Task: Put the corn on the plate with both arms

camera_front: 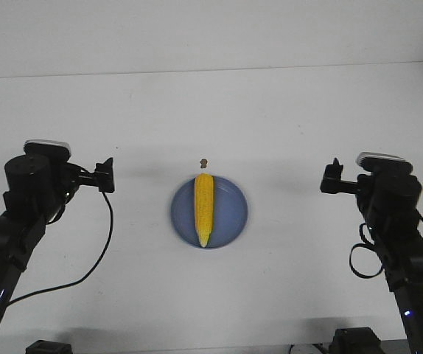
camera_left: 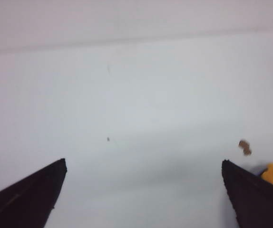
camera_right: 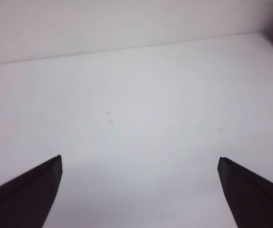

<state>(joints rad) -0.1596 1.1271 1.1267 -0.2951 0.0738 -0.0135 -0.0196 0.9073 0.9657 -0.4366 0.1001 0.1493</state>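
Corn [camera_front: 204, 209] lies on plate [camera_front: 230, 225]; left wrist glimpses only its end

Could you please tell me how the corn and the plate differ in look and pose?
The corn is yellow-orange, long and tapered; the plate is blue-lavender, round and shallow. The corn lies on top, point toward the robot; the plate rests flat on the table beneath it. The corn spans nearly the plate's full width. Neither is touched by a gripper.
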